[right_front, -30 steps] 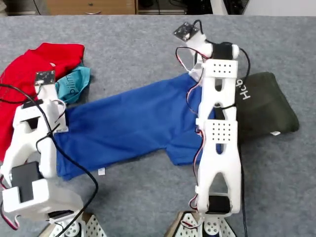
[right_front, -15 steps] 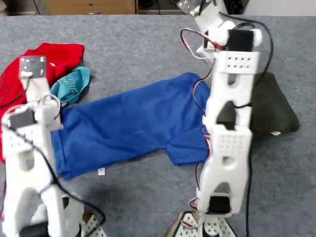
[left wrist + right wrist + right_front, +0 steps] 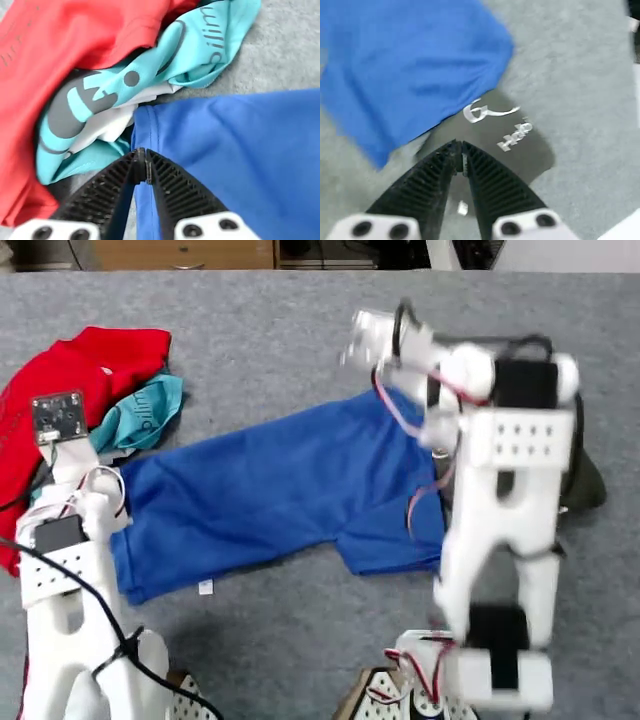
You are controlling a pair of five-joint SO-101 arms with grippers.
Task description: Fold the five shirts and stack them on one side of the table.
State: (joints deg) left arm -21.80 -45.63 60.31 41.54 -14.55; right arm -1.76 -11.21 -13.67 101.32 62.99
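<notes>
A blue shirt (image 3: 260,490) lies spread flat across the middle of the grey table. A red shirt (image 3: 70,370) and a crumpled teal shirt (image 3: 145,410) lie at the far left. A dark folded shirt (image 3: 590,485) sits at the right, mostly behind the right arm (image 3: 510,440). My left gripper (image 3: 140,161) is shut, its tips over the blue shirt's (image 3: 240,150) edge beside the teal shirt (image 3: 165,65) and red shirt (image 3: 60,40). My right gripper (image 3: 459,156) is shut, held high above the dark shirt (image 3: 490,130) next to the blue shirt (image 3: 410,65).
The left arm (image 3: 60,540) stands over the blue shirt's left end. A bit of white cloth (image 3: 107,125) shows under the teal shirt. Bare grey table (image 3: 270,330) stretches along the far side and at the front middle.
Both arms have lifted off the blue shirt. The right arm has risen and swung toward the dark shirt. The blue shirt has stayed flat in place.
</notes>
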